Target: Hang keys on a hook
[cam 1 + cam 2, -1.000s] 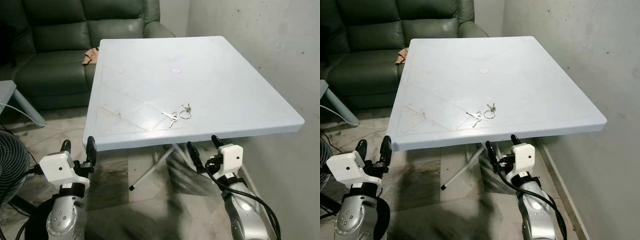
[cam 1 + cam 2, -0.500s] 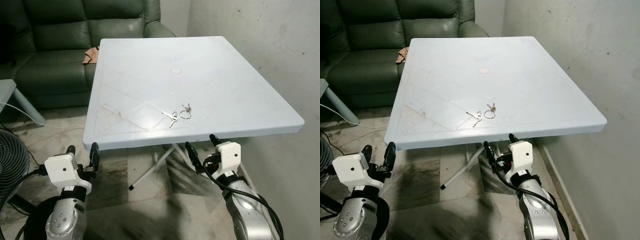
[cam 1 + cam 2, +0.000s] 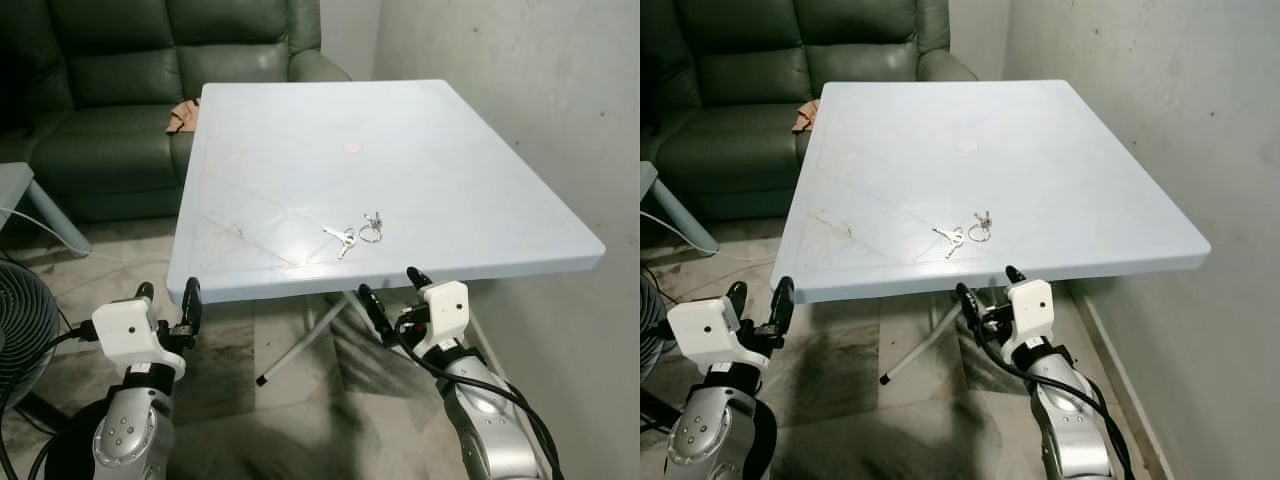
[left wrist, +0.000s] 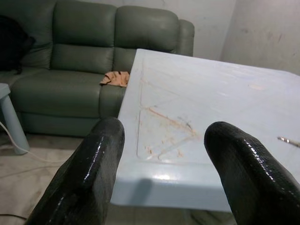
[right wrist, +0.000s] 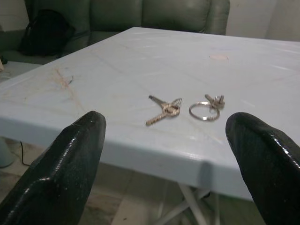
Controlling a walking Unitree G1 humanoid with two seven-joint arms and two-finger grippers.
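Two silver keys (image 3: 341, 237) and a key ring with a small key (image 3: 371, 229) lie on the pale blue table (image 3: 300, 120), near its front edge. In the right wrist view the keys (image 5: 164, 110) and the key ring (image 5: 206, 108) sit just beyond the table edge. My right gripper (image 3: 391, 293) is open, held slightly above table height and in front of the table edge, short of the keys. My left gripper (image 3: 166, 299) is open too, at the table's front left corner, a little above the height of its top. Its fingers (image 4: 89, 173) frame the table corner in the left wrist view.
A dark green sofa (image 3: 120, 90) stands behind the table, with an orange cloth (image 3: 182, 113) on its seat. A wall (image 3: 540, 100) runs along the right side. A black fan (image 3: 20, 330) and a small blue table (image 3: 15, 185) are at my left. White table legs (image 3: 310, 335) cross underneath.
The view has shifted a little, so the table sits lower and closer. Both grippers have come slightly inward and stay open a little above table height, by the front edge. The keys have not moved on the table.
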